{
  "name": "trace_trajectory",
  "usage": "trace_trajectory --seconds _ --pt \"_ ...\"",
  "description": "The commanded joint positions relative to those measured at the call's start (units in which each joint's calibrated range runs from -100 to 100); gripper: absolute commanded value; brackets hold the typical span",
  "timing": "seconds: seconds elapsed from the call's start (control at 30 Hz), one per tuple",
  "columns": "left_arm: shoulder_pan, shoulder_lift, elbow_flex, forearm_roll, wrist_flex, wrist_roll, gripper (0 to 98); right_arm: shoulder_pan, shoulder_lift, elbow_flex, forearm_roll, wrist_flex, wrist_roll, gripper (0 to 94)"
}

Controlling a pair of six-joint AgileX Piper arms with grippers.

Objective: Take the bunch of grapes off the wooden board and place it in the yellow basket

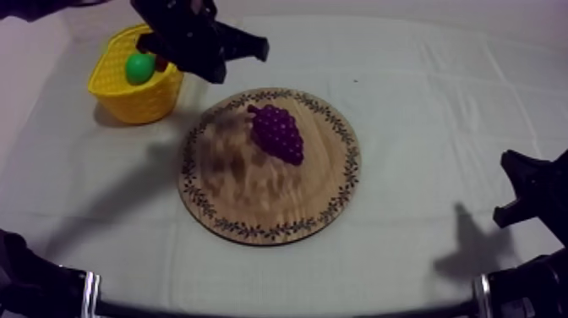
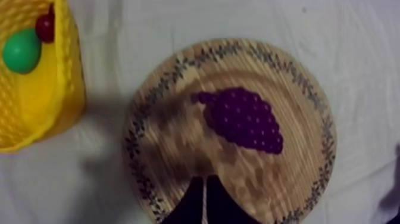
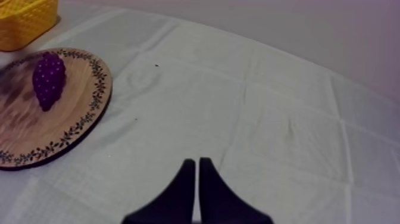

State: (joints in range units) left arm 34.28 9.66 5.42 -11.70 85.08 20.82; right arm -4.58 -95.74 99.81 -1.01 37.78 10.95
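Note:
The purple bunch of grapes [image 1: 277,133] lies on the round wooden board [image 1: 253,203], toward its far side. My left arm comes in from the upper left, and my left gripper [image 1: 258,48] hangs above the board's far edge, beside the yellow basket [image 1: 127,97]. In the left wrist view its fingers [image 2: 205,205] lie together as a narrow wedge over the board's rim [image 2: 149,179], apart from the grapes [image 2: 244,119]. My right gripper [image 3: 197,179] is shut on nothing over bare cloth, well away from the board [image 3: 36,131] and grapes [image 3: 47,80].
The basket [image 2: 65,89] at the far left holds a round green object [image 2: 22,50] and a small red fruit [image 2: 44,27]. My right arm [image 1: 532,190] rests low at the right edge. Cloth lies between it and the board.

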Motion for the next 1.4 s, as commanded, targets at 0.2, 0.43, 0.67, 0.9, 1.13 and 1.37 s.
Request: trace_trajectory --seconds 0.2,0.43,0.67,0.9,1.13,1.37 --pt "1.06 2.19 0.08 1.08 0.18 2.4 36.8 -0.02 -0.01 -0.03 0.01 0.04 0.02 0.4" --pt "1.1 4.81 -0.03 3.65 1.23 5.22 78.5 -0.02 -0.01 -0.03 0.01 0.04 0.02 0.4" --pt "1.11 8.81 -2.2 6.32 1.98 6.77 94.0 -0.02 -0.01 -0.03 0.01 0.04 0.02 0.4" --pt "0.96 15.32 -7.47 7.22 2.05 8.51 95.4 -0.02 -0.01 -0.03 0.01 0.04 0.02 0.4" --pt "0.81 22.98 -13.48 7.66 2.05 9.33 95.5 -0.02 -0.01 -0.03 0.01 0.04 0.02 0.4" --pt "0.79 30.58 -19.32 7.89 2.05 10.14 94.9 -0.02 -0.01 -0.03 0.01 0.04 0.02 0.4"
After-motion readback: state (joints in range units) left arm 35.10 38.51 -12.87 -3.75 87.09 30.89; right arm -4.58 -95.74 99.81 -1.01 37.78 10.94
